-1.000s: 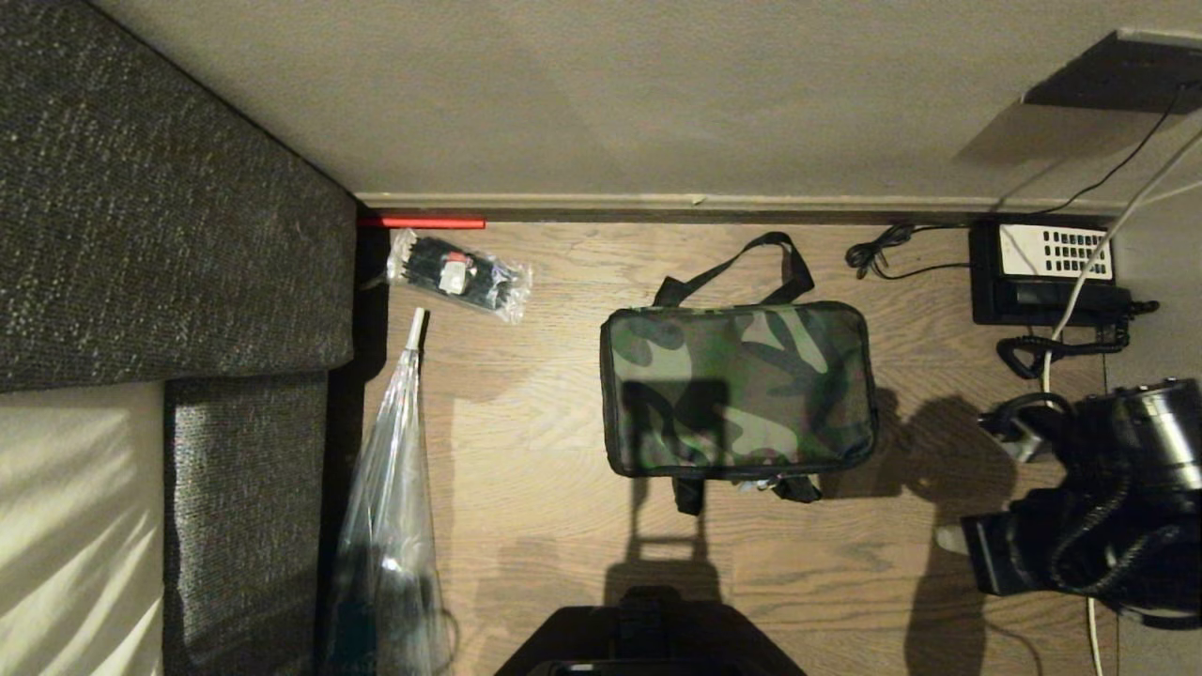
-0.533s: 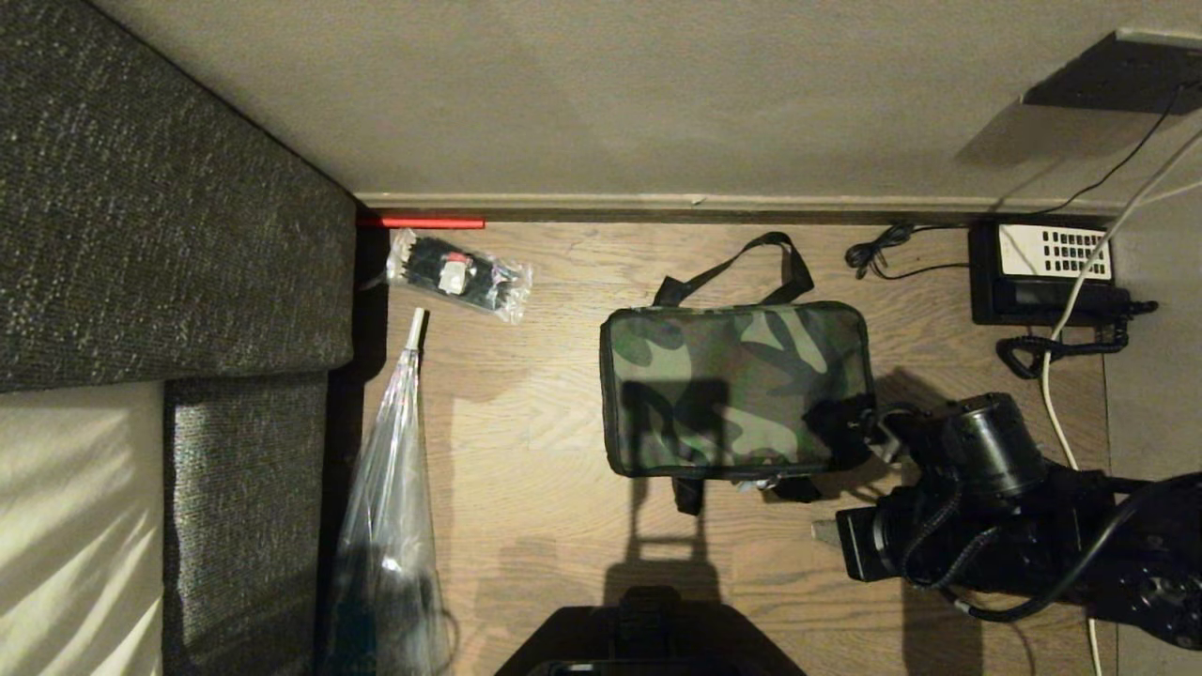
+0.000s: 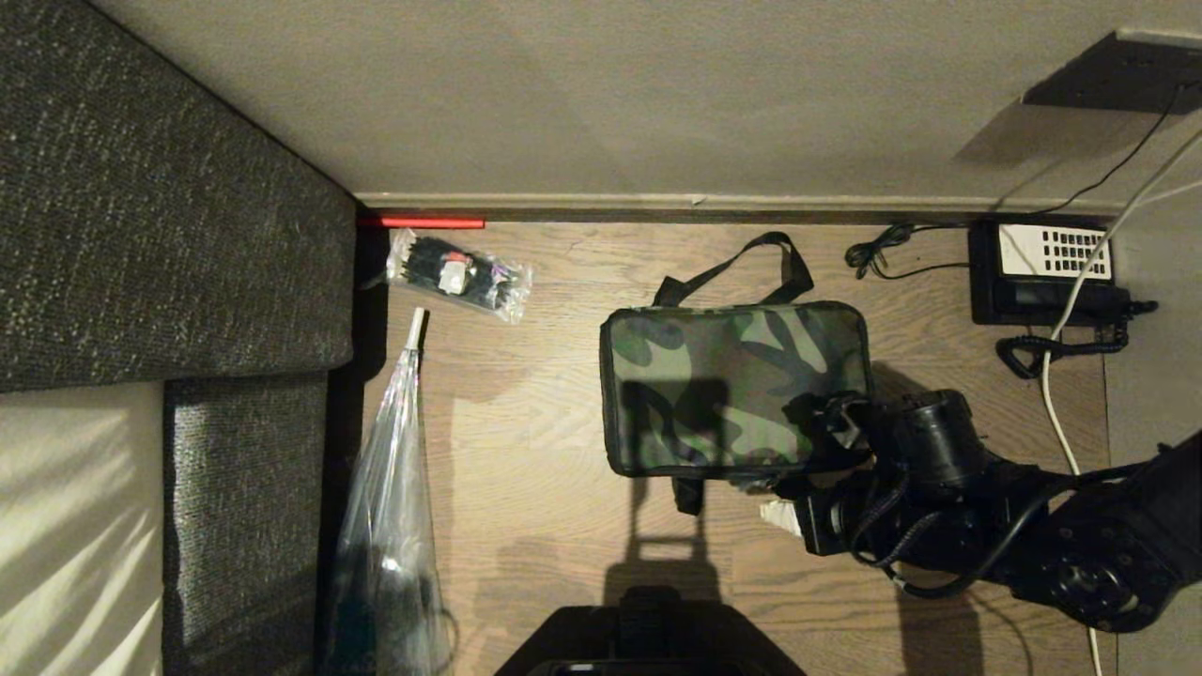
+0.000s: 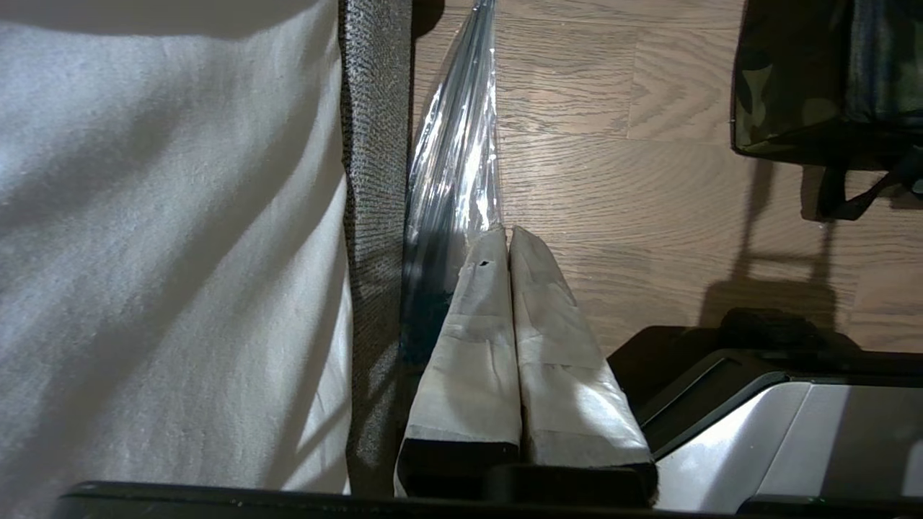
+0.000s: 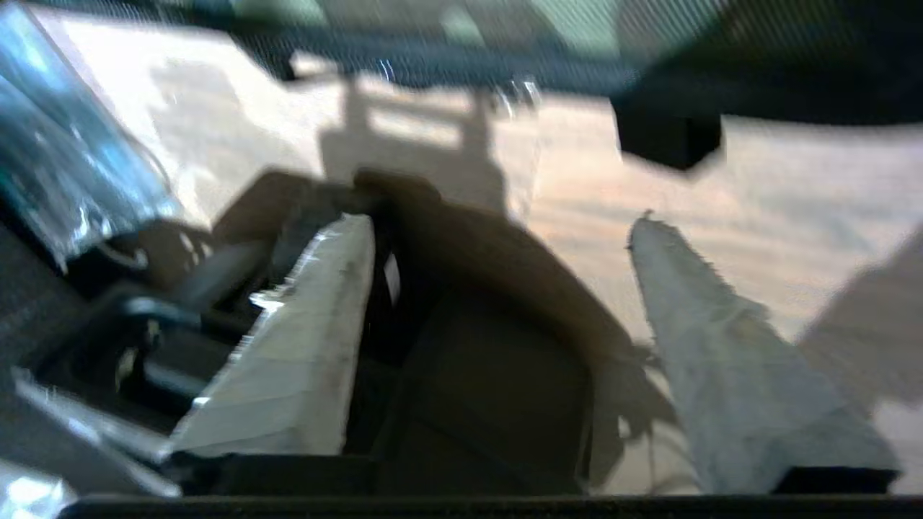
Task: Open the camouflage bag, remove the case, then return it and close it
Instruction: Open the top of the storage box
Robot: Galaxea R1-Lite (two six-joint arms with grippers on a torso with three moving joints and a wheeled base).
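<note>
On the wooden floor [image 3: 526, 526], seen from the head view, the camouflage bag [image 3: 732, 385] lies flat with its patterned top up, a little way from the far edge of the floor where the wall begins, and its zipper appears closed all around, so the case is not visible and is probably inside. Its black strap [image 3: 742, 263] loops toward the wall, likely just as it fell. The right gripper [image 3: 784, 502] is at the bag's near right corner, low over the floor, which I judge to be a good place to search for the zipper pull; one pale finger tip shows there, but this view does not show the gap between the fingers. A clear packet [image 3: 460, 274] of black items and a folded clear umbrella lie along the left edge of the floor beside the sofa [image 3: 169, 235], well apart from the bag, and a black telephone [image 3: 1042, 272] sits in the far right corner. From the left wrist view, the left gripper [image 4: 508, 238] hangs parked beside the sofa with its taped fingers pressed together on nothing, just over the clear umbrella. From the right wrist view, which is blurred, the two fingers [image 5: 310, 339] stand well apart with only floor between them, and the bag's dark edge is ahead, so nothing is grasped yet.
</note>
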